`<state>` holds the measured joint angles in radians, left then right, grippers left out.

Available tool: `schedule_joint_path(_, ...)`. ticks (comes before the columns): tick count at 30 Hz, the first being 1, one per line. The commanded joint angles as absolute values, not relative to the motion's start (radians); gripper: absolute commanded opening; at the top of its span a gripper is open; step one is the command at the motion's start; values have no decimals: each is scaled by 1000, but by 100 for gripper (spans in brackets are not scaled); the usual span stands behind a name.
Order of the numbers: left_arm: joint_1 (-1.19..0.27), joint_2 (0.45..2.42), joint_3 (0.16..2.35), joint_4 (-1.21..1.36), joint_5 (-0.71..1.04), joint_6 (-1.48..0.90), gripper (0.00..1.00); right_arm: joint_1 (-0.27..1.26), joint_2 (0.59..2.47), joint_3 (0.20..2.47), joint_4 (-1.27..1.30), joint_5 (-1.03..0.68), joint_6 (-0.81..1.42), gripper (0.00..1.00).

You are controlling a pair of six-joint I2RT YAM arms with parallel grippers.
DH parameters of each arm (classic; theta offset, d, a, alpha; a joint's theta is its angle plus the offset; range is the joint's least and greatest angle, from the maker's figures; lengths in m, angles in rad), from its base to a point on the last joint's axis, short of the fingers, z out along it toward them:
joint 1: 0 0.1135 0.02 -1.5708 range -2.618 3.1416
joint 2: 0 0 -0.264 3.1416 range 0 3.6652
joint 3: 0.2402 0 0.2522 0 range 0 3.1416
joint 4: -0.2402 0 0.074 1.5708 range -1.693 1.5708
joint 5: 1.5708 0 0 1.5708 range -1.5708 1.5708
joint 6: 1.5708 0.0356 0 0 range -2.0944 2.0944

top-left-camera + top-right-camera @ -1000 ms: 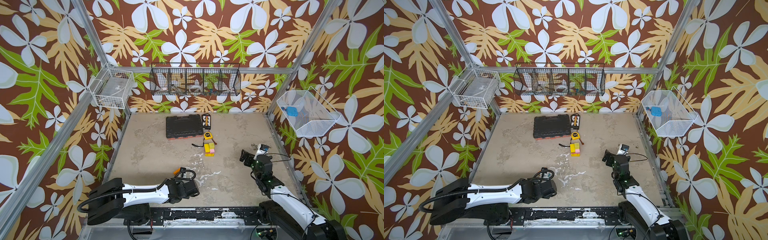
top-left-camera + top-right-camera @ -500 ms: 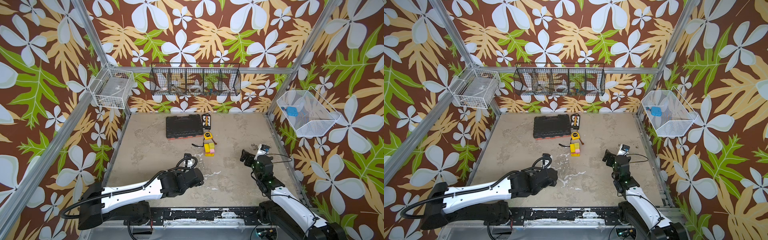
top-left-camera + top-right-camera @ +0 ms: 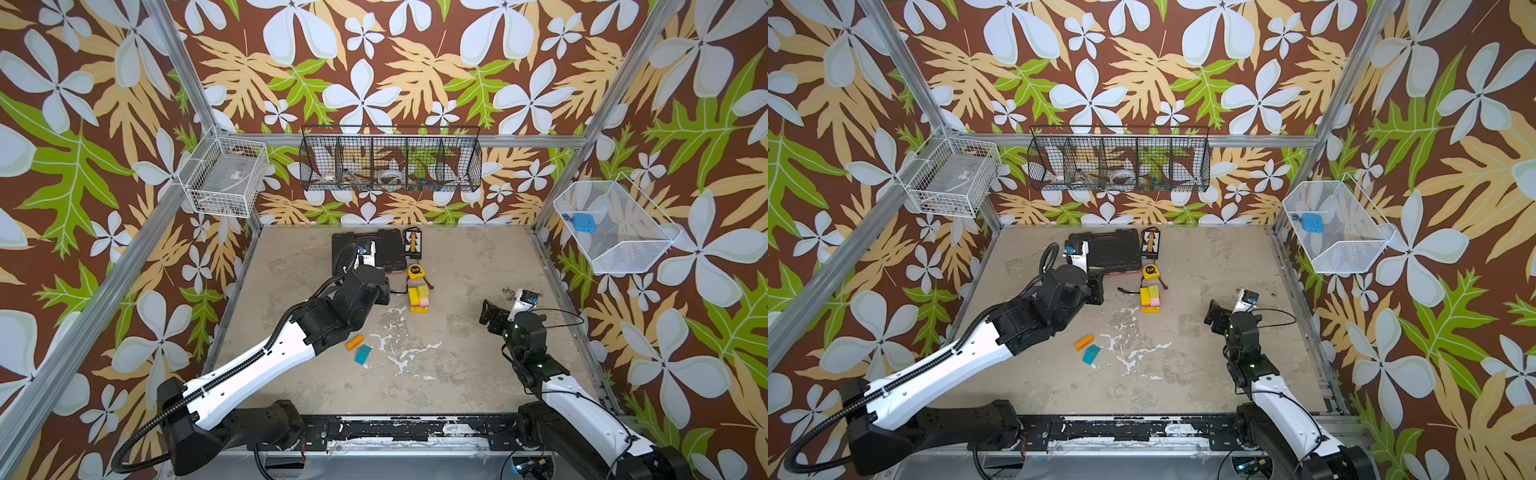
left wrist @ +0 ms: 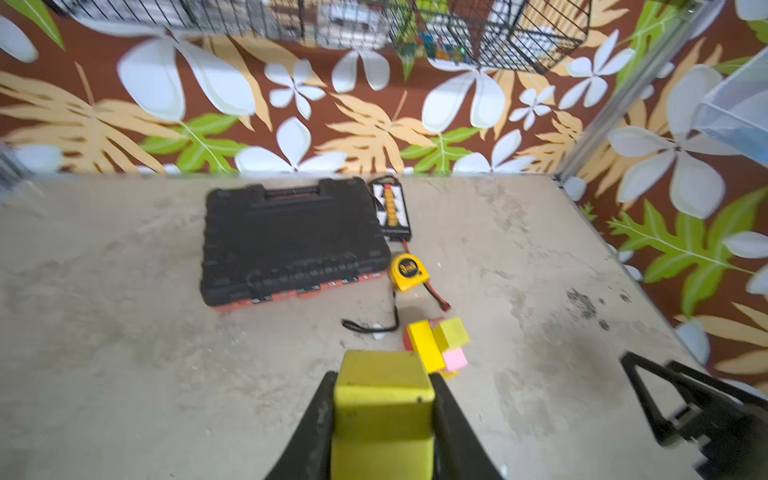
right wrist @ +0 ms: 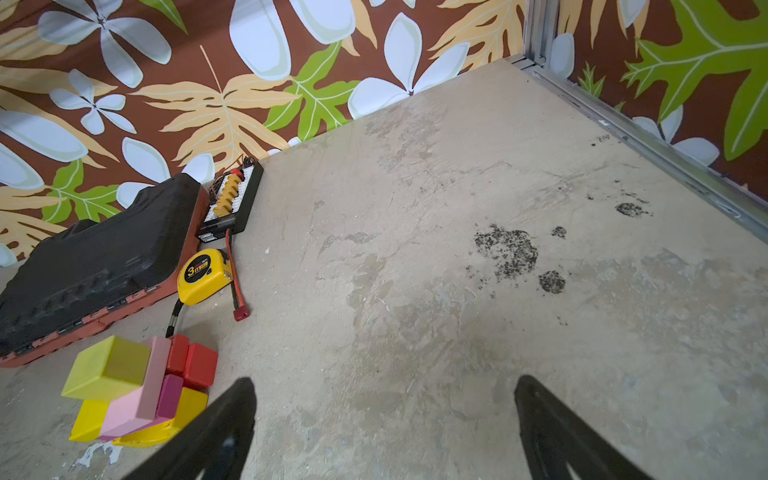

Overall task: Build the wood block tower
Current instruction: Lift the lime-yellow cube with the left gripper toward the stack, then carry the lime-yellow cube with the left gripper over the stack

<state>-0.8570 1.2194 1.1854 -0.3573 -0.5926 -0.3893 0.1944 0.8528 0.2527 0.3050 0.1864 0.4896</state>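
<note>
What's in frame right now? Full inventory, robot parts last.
tower: 1, yellow, pink, magenta, red blocks, mid-table
orange block: 1, orange, on table nearer the robot than the tower
teal block: 1, teal, beside orange block
yellow block: 1, yellow-green, in left claw
case: 1, black, back of table
tape measure: 1, yellow, just behind tower
connector board: 1, black with yellow sockets, beside case
black basket: 1, black, back wall
white baskets: 2, white, one per side wall
blue item: 1, blue, in a white basket
table: 1, beige, scuffed
left claw: 1, black, shut on yellow block
right claw: 1, black, open, empty
</note>
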Motion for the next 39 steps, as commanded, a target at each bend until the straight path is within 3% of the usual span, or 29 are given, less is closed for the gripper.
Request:
schedule_joint_path(1, -838, 1241, 1205, -266, -712, -217, 0, 193, 851, 252, 343, 181, 480, 96)
schedule_joint_path(6, -829, 1230, 1143, -82, -524, 23, 0, 193, 855, 252, 353, 169, 478, 97)
schedule_joint_path(15, -784, 1244, 1009, 50, -474, 368, 0, 193, 866, 253, 361, 157, 474, 97)
schedule_joint_path(21, -607, 1269, 1022, -35, -40, 359, 0, 194, 876, 256, 365, 150, 472, 97)
schedule_joint_path(30, -606, 1436, 1046, -85, 165, 391, 0, 194, 876, 255, 365, 149, 473, 96)
schedule_joint_path(39, -606, 1572, 1116, -142, 233, 414, 0, 195, 876, 255, 365, 143, 472, 97)
